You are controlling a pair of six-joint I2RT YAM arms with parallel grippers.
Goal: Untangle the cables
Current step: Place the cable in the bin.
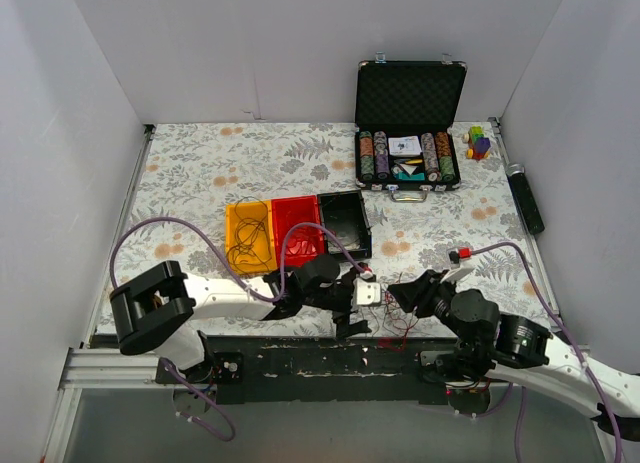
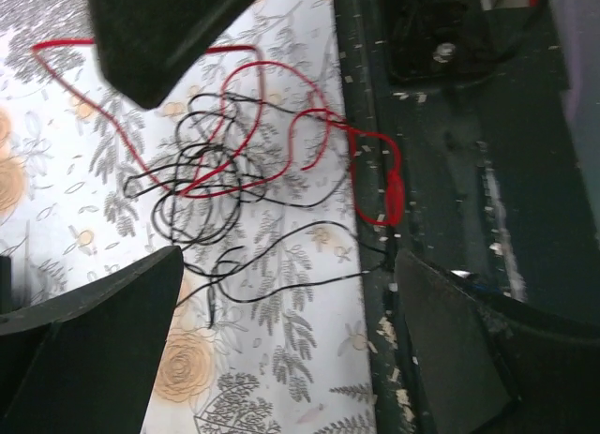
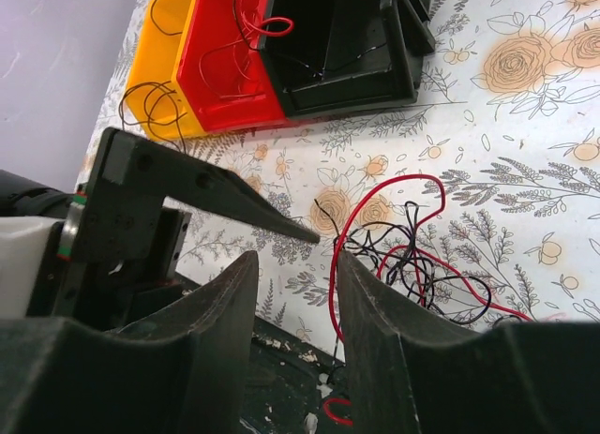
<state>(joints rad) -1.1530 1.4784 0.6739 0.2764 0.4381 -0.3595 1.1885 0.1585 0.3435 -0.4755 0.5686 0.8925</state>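
Left pincer [image 2: 286,265], spread wide, hangs just short of the tangled cables [image 2: 217,179].

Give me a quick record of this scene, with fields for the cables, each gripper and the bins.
cables: red and black tangle on the table, near its front edge
left gripper: wide open, facing the tangle, holding nothing
right gripper: jaws apart beside the tangle, no strand clearly gripped
bins: yellow bin, red bin, black bin in a row; wires in the yellow and red
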